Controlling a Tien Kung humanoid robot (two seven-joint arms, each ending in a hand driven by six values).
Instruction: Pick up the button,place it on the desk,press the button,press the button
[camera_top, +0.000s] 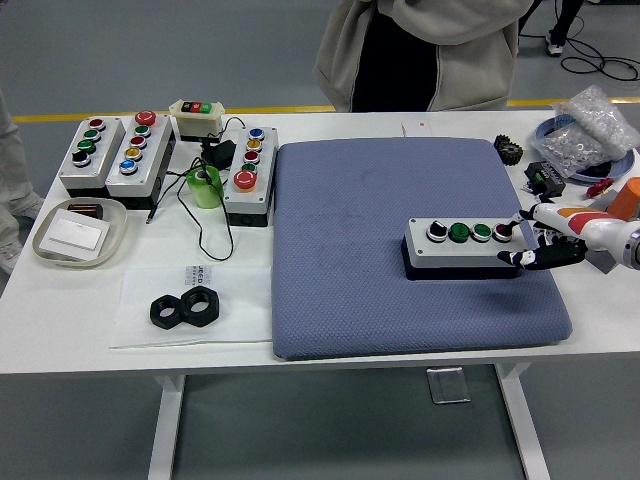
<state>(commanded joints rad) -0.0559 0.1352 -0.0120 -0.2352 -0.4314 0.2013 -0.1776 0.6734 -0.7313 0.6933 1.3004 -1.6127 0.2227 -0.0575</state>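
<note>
Blue-grey padded mat (400, 240) covered the right half of the white table (330, 330), and on its right part lay the task's grey button box (462, 246), long side running left to right, with four buttons on top: a black-and-white one at the left, two green in the middle, a red one at the right end. My right hand (545, 245) came in from the right edge and sat at the box's right end, black fingers (535, 258) curled along the near right corner, one white-tipped finger by the red button; whether I gripped the box or merely touched it I could not tell. Left of the mat: a grey five-button box (249, 175) with a large red button nearest me; a green roll (205, 186) with a black cable around it; two more grey button boxes (112, 152) side by side at the far left; a small cream three-button unit (198, 117) behind them. Nearer the front: a shallow tray (78, 232) and two black hex nuts (185, 307) on a clear sheet. Far right corner: a bag of small metal parts (592, 130) and a black gear (509, 151). A person in a light hooded top (425, 50) stood at the far side
</note>
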